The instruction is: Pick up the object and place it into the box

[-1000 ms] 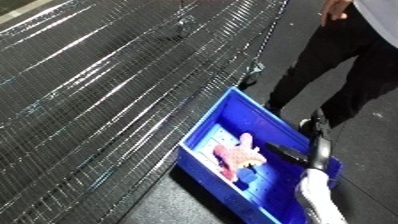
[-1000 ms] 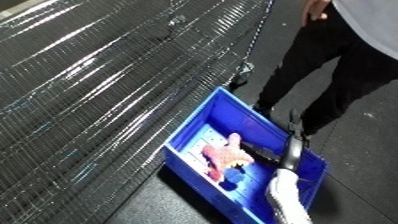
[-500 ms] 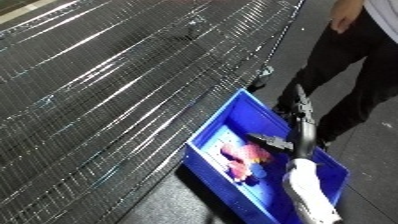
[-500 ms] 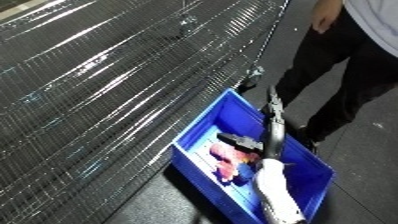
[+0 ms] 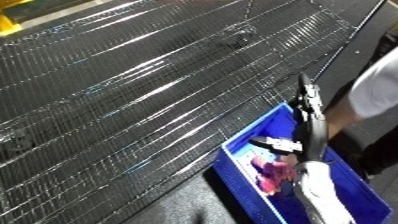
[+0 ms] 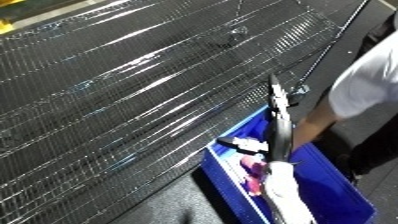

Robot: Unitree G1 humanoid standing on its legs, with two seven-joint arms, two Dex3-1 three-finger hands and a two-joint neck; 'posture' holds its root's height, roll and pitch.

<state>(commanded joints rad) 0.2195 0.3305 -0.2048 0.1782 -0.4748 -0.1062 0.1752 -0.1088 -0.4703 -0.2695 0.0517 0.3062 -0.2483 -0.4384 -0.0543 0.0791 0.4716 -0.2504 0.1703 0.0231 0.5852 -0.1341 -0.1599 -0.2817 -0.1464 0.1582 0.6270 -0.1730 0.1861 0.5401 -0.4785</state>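
Note:
A pink object (image 5: 269,171) lies inside the blue bin (image 5: 357,186) at the lower right, below the edge of the wire table. My right hand (image 5: 307,131) is raised over the bin, just above the pink object. Its black fingers (image 6: 276,107) stretch straight up and the thumb (image 5: 274,144) sticks out to the left. The hand is open and holds nothing. Its white forearm (image 5: 325,196) comes in from the bottom edge and covers part of the bin's inside. My left hand shows in no view.
A large dark wire-mesh table (image 5: 133,100) fills most of the view, its edge running down beside the bin. A person in a white top (image 6: 369,85) stands at the right, close to the bin's far side.
My right hand has risen out of the bin and its fingers have straightened upward. The pink object stays in the bin. The camera has swung, so the whole scene has shifted.

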